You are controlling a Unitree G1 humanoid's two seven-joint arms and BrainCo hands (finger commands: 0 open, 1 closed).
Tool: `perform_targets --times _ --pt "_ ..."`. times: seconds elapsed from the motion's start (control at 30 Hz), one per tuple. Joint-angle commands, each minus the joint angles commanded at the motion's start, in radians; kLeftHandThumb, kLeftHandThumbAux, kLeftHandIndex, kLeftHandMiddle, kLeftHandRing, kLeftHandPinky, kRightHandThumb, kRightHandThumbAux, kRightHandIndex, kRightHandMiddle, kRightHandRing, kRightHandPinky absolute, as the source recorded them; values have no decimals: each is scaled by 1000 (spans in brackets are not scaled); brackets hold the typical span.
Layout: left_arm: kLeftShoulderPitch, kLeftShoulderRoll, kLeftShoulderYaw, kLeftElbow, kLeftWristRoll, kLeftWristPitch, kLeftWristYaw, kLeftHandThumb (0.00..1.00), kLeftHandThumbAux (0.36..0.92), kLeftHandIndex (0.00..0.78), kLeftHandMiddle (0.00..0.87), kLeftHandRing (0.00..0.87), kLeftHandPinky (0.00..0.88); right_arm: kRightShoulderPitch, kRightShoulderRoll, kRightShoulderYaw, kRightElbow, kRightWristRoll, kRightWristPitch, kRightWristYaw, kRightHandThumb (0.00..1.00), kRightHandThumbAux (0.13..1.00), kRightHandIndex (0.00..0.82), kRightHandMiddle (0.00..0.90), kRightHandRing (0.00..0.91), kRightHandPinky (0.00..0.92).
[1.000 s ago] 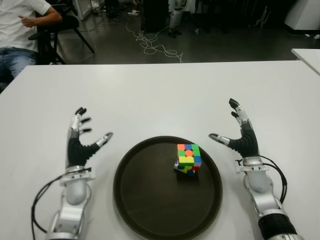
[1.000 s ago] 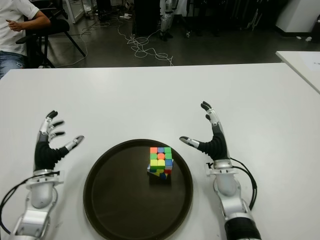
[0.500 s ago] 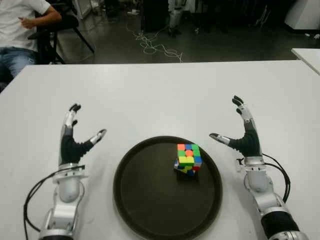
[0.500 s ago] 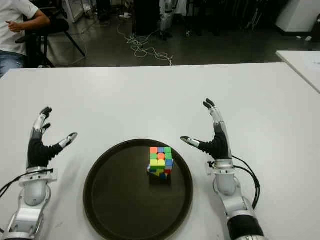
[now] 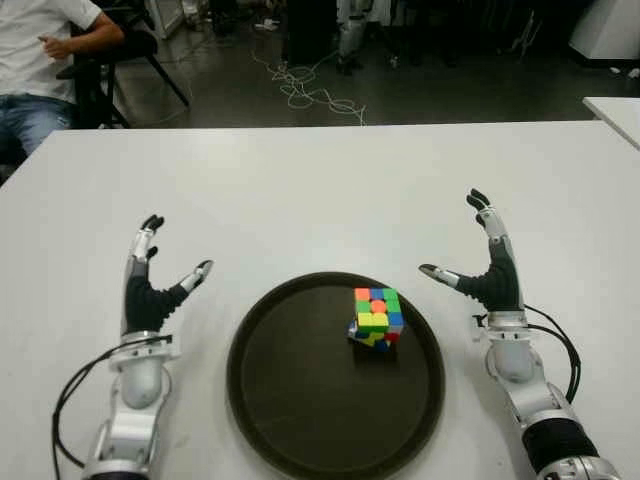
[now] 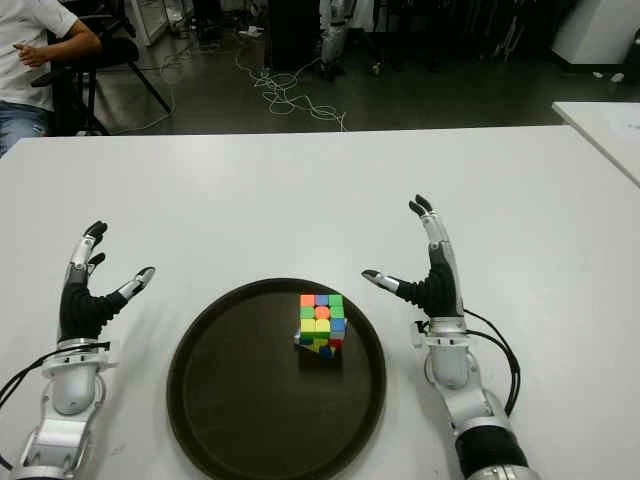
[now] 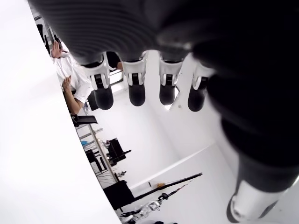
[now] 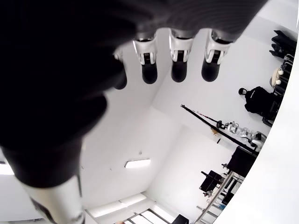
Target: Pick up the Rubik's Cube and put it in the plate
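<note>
The seated person in a white shirt and blue jeans (image 5: 40,60) at the far left is cut off by the picture's edge, head out of view. A second white table (image 5: 615,110) at the far right shows only a corner. The multicoloured Rubik's Cube (image 5: 376,318) hides its own underside and far faces.

White worktop (image 5: 320,180) spanning the foreground. Beyond its far edge, a dark floor (image 5: 230,90) with a tangle of pale cables (image 5: 305,88). At far left, a seated person (image 5: 40,60) in a white shirt and blue jeans, on a black chair (image 5: 125,55). At far right, the corner of a second white table (image 5: 615,110).
</note>
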Motion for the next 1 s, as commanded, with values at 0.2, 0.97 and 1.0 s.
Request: perform_targets --times 0.2,0.97,1.0 --pt "2 -9 2 -20 6 16 2 0 662 0 0 0 0 -6 -22 11 20 -29 12 -22 0 824 0 0 0 0" --pt "2 -2 6 -10 45 40 2 0 667 0 0 0 0 -19 -14 26 83 33 -14 -17 0 811 0 0 0 0" --pt "1 -1 6 -8 44 40 3 0 665 0 0 0 0 -18 -13 26 80 34 -13 -17 0 811 0 0 0 0"
